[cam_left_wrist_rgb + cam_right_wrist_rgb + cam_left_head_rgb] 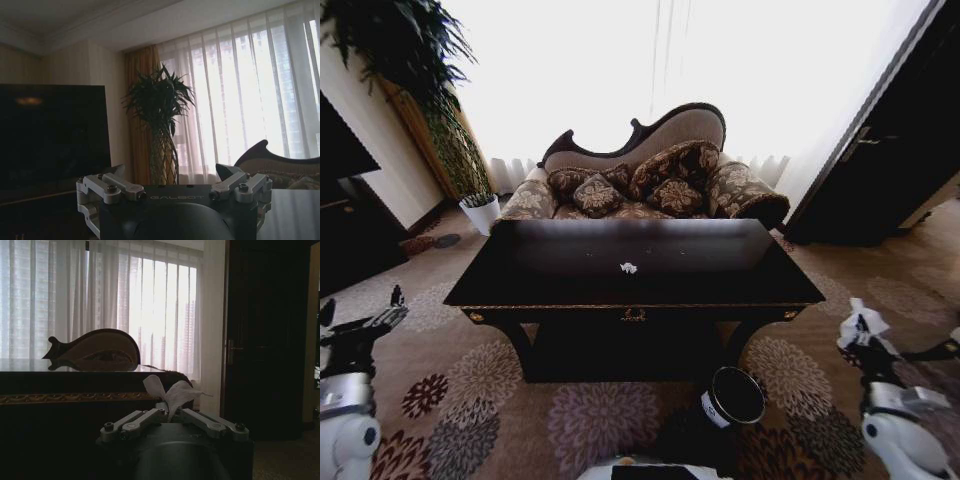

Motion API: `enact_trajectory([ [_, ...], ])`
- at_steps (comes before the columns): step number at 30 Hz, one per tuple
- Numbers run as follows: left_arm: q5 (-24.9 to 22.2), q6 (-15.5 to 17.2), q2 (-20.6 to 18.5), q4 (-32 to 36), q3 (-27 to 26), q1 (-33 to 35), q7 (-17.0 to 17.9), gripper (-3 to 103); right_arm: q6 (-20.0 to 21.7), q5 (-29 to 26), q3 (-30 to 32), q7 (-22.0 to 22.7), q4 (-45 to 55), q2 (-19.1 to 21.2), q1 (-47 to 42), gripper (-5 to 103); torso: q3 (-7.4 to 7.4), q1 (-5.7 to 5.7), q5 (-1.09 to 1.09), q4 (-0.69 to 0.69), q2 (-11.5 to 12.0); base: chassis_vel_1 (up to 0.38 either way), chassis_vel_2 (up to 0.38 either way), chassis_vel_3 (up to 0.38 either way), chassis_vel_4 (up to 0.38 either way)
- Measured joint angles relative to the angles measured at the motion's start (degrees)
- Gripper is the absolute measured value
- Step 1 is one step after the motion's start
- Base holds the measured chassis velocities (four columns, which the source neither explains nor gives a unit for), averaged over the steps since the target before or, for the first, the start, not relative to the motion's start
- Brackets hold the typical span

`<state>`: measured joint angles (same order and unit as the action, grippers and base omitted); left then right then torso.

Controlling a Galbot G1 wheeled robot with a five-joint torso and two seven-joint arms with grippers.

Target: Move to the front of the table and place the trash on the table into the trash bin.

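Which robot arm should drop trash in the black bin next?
Probably the right. The right end effector is shut on a white crumpled tissue, and the trash bin stands on the carpet on that side, before the table. The left end effector is open and farther away.

— Do we read any lettering here?
— Yes, "GALBOT" in pale capitals on the dark body of the left gripper [175,186].
— And the white label on the trash bin [732,397]?
— We cannot read it.
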<state>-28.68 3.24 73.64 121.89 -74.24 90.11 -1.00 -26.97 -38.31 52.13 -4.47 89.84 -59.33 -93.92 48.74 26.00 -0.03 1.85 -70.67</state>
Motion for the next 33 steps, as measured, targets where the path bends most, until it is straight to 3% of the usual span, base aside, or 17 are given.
enact_trajectory([
  [2, -0.3, 0.0, -0.1, 0.0, -0.1, -0.1, 0.0, 100, -2.5, 6.9, -3.6, -1.6, -2.9, -2.0, -0.6, 0, 0.0, 0.0, 0.01, 0.02, 0.0, 0.0, 0.0, 0.0, 0.0],
  [8, -0.5, -0.2, 0.0, 0.0, 0.0, -0.2, 0.0, 100, -6.5, 16.8, -13.6, -2.6, -13.4, -3.3, 2.6, 0, 0.01, 0.0, 0.02, 0.01, 0.0, 0.0, 0.0, 0.0, 0.0],
  [19, -0.9, -0.4, 0.2, 1.2, -1.3, 1.4, 0.0, 100, -5.9, 21.1, -28.7, 1.3, -29.1, -1.3, 13.3, 0, 0.01, 0.0, 0.02, 0.01, 0.0, 0.0, 0.0, 0.0, 0.0],
  [22, -1.1, -0.5, 0.2, 1.4, -1.7, 1.7, 0.0, 100, -5.9, 21.5, -30.1, 2.0, -31.1, -1.0, 14.8, 0, 0.01, 0.0, 0.02, 0.01, 0.0, 0.0, 0.0, 0.0, 0.0],
  [26, -1.5, -0.5, 0.2, 2.2, -2.8, 2.9, 0.0, 100, -6.1, 22.0, -34.1, 3.9, -36.5, -0.1, 20.1, 0, 0.01, 0.0, 0.02, 0.01, 0.0, 0.0, 0.0, 0.0, 0.0],
  [30, -1.6, -0.5, 1.1, 4.2, -4.6, 5.4, 0.0, 100, -6.2, 22.9, -42.1, 4.8, -46.1, 0.6, 29.9, 0, 0.01, 0.01, 0.02, 0.01, 0.0, 0.0, 0.0, 0.0, 0.0],
  [33, -1.7, -0.5, 1.6, 5.1, -5.2, 6.4, 0.0, 100, -6.1, 24.3, -43.9, 5.3, -49.3, 0.2, 32.6, 0, 0.01, 0.01, 0.02, 0.0, 0.0, 0.0, 0.0, 0.0, 0.0],
])
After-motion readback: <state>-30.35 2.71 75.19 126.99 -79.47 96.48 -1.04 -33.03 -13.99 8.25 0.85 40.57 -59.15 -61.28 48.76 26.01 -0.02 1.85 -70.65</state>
